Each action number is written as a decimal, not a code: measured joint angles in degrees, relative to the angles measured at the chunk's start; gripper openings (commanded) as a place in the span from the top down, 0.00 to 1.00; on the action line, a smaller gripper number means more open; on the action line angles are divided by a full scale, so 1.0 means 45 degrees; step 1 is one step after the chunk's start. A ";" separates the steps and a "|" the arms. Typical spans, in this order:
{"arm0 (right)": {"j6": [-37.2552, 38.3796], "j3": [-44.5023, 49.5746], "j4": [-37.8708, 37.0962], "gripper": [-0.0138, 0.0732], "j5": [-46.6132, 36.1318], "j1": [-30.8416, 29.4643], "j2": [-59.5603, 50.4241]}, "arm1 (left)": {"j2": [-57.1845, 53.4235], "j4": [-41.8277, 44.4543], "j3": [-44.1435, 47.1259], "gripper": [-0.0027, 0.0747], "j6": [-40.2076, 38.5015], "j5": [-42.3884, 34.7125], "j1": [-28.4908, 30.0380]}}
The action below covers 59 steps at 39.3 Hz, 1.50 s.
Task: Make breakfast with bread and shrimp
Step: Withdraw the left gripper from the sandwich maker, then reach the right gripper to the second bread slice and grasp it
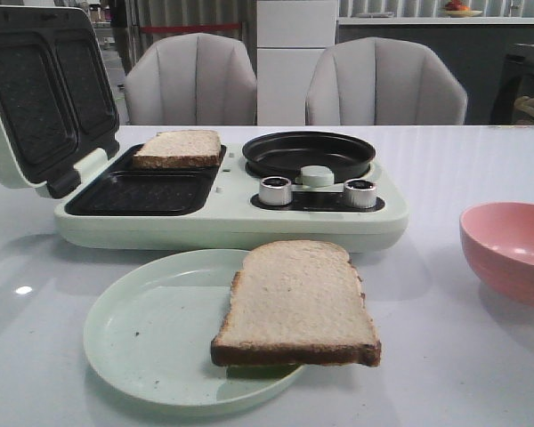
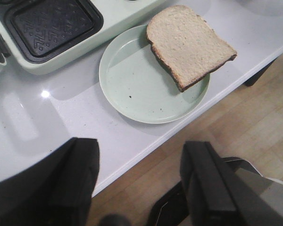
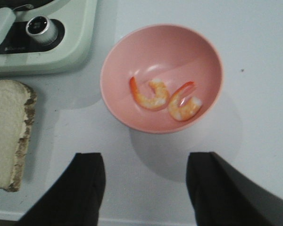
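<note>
One bread slice lies on the right side of a pale green plate, overhanging its rim; it also shows in the left wrist view and the right wrist view. A second bread slice lies in the far tray of the open sandwich maker. Two curled pink-orange shrimp lie in a pink bowl, at the right of the front view. My left gripper is open and empty above the table's front edge. My right gripper is open and empty, just short of the bowl.
The sandwich maker's lid stands open at the left. A round black pan and two silver knobs sit on its right half. Two grey chairs stand behind the white table.
</note>
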 measured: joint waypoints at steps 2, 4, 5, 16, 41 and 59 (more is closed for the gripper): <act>0.0000 0.0000 0.0292 0.27 0.0297 0.0101 0.0187 | -0.0326 -0.0019 0.0060 0.40 0.0000 0.0062 0.0000; 0.0000 0.0000 0.0577 0.27 0.0490 0.0284 0.0396 | -0.0521 -0.0019 0.0065 0.40 0.0000 0.0062 0.0000; -0.0026 0.0000 0.0743 0.27 0.0591 0.0440 0.0608 | -0.0639 -0.0051 0.0065 0.40 0.0000 0.0062 0.0000; -0.0602 -0.0077 0.2638 0.19 -0.0112 0.3112 0.3015 | -0.0758 -0.0050 0.0065 0.40 0.0000 0.0062 0.0000; -0.0661 -0.3384 0.4277 0.20 -0.0607 0.5141 0.9038 | -0.0758 -0.0050 0.0084 0.40 0.0000 0.0062 0.0000; -0.0690 -0.5809 0.4328 0.20 0.0267 0.5141 1.1664 | -0.0758 -0.0050 0.0084 0.40 0.0000 0.0062 0.0000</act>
